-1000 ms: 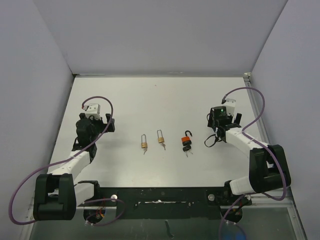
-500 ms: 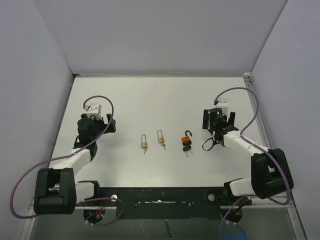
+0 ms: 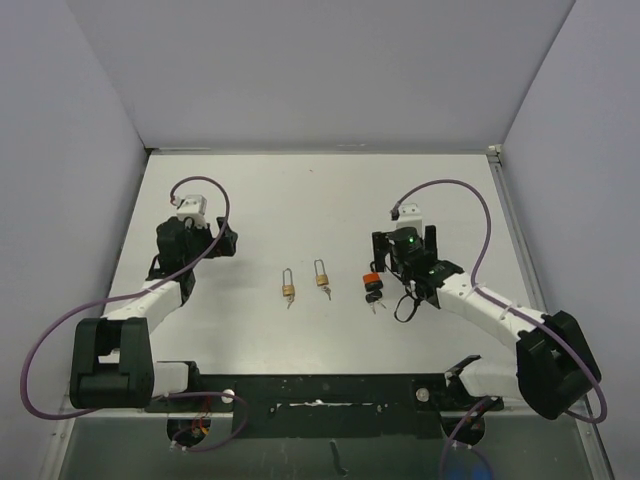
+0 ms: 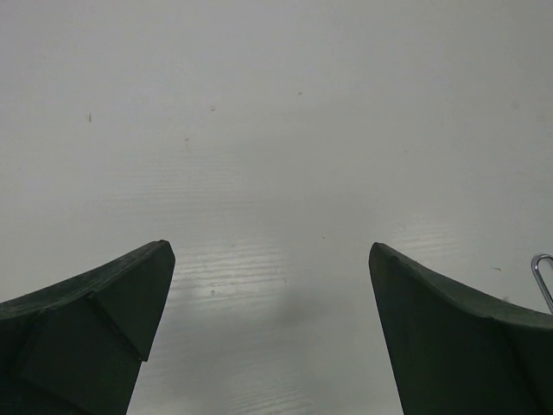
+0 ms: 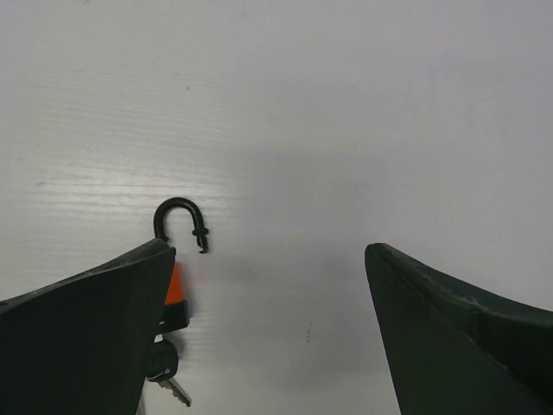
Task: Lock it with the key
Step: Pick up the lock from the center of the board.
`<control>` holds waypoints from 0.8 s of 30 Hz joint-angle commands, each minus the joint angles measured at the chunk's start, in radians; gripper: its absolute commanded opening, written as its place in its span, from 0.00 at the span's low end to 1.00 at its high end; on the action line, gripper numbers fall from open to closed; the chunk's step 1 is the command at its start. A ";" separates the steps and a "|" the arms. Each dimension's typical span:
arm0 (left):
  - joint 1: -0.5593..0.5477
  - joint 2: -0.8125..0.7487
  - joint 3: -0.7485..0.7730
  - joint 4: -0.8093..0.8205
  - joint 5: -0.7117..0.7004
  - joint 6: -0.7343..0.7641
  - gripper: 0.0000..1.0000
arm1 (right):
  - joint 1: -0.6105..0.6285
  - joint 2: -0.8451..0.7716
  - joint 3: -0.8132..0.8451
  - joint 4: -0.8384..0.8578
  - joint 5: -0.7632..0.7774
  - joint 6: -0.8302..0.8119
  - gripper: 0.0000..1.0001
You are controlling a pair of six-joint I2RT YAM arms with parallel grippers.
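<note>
An orange and black padlock (image 5: 175, 285) lies flat on the white table (image 5: 346, 104), its black shackle (image 5: 180, 218) open. A key (image 5: 164, 359) sits in its underside. My right gripper (image 5: 270, 251) hovers open just right of it, and the left finger covers part of the body. From above, the padlock (image 3: 372, 282) lies left of and nearer than the right gripper (image 3: 403, 255). My left gripper (image 4: 270, 248) is open over bare table; a silver shackle (image 4: 543, 277) shows at the right edge. That gripper (image 3: 200, 245) is at the table's left.
Two small brass padlocks (image 3: 288, 287) (image 3: 321, 277) with long silver shackles lie side by side between the arms. Purple cables loop from both wrists. Grey walls close off the table on the left, the back and the right.
My right gripper has swung left toward the orange padlock and now stands beside it. The left gripper has shifted slightly away and to the right. Both stay open.
</note>
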 commanded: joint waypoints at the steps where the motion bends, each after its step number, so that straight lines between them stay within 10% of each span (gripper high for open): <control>1: -0.004 -0.040 -0.015 0.061 0.032 -0.002 0.98 | 0.031 -0.050 -0.015 0.038 -0.088 0.012 0.98; 24: -0.001 -0.072 -0.011 0.041 0.127 -0.026 0.98 | 0.270 0.273 0.108 0.065 0.009 0.011 0.99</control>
